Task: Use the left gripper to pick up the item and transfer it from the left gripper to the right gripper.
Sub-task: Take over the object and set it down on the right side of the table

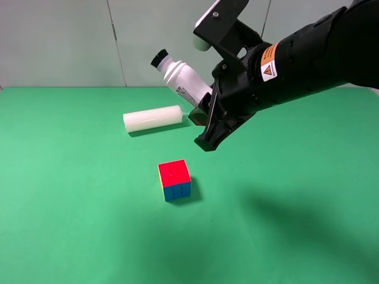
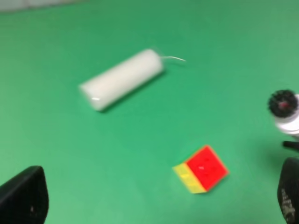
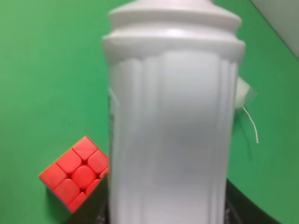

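White plastic bottle hangs in the air above the green table, tilted on a diagonal: in the exterior high view its long axis runs from the base at lower right up to the black ribbed cap at upper left, so the cap points up and towards the back wall, and the printed label shows on the lower body. The right arm, bulky and black with an orange-and-white label, reaches in from the upper right and angles downward. Its right gripper is clamped on the base end of the bottle, whose pale ribbed body fills the right wrist view between dark jaws. The left gripper stands wide apart and holds nothing. Its black fingertips sit at opposite edges of the left wrist view, which looks down on the table and catches the bottle's cap end-on at one side. A white candle lies on its side on the table, its thin wick towards the right gripper. A puzzle cube sits apart from it, nearer the camera, red face up.
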